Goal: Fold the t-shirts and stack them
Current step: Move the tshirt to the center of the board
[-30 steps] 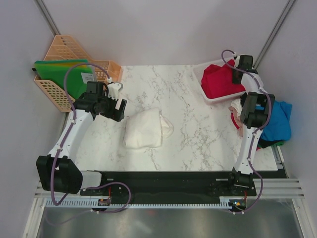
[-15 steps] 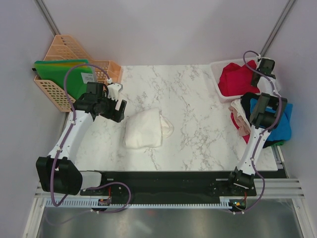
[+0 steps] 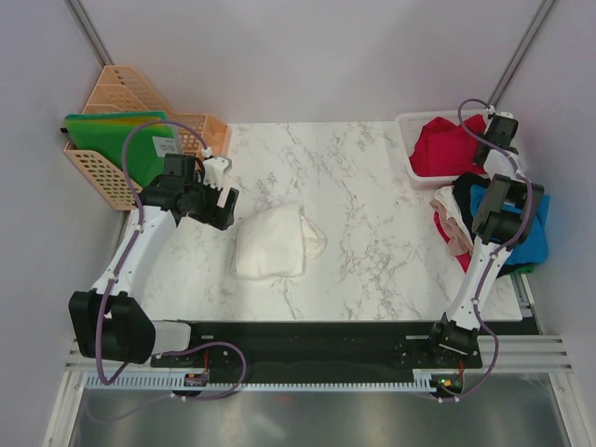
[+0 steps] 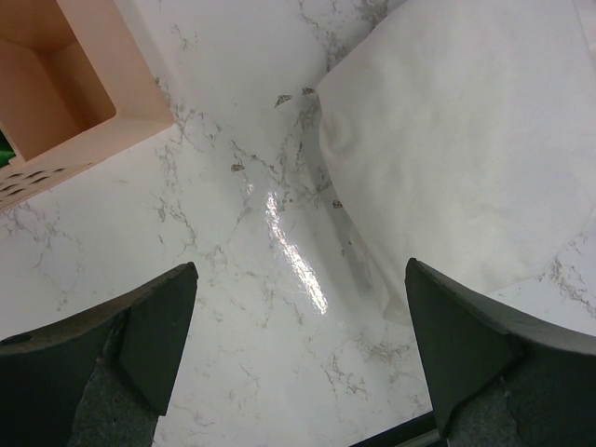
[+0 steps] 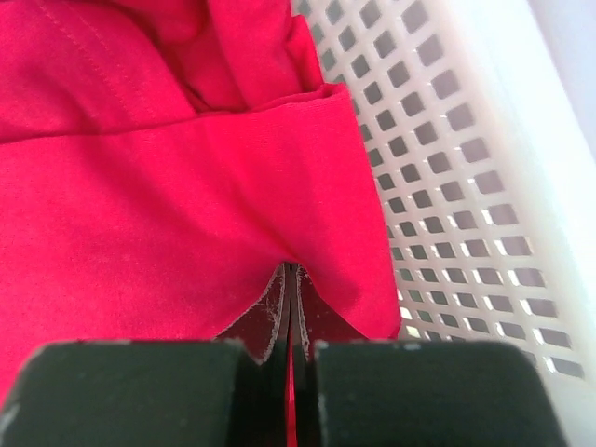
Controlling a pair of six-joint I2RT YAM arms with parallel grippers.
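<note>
At the right edge of the top view, the right arm [image 3: 492, 219] hides much of a heap of t-shirts, and the blue t-shirt [image 3: 529, 235] shows only in part. That arm reaches up-frame into the white mesh basket [image 5: 466, 140], where the right gripper [image 5: 291, 279] is pinched tight on the red t-shirt [image 5: 158, 186]. The left gripper [image 4: 298, 279] hangs spread wide just left of the folded white t-shirt [image 4: 466, 140] at centre.

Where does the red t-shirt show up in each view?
Top external: red t-shirt at far right, inside the white mesh basket.
Left wrist: not in it.
Right wrist: fills left and centre, pinched in the shut right hand.
Shared landmark: the white mesh basket, along the right wrist view's right side.
</note>
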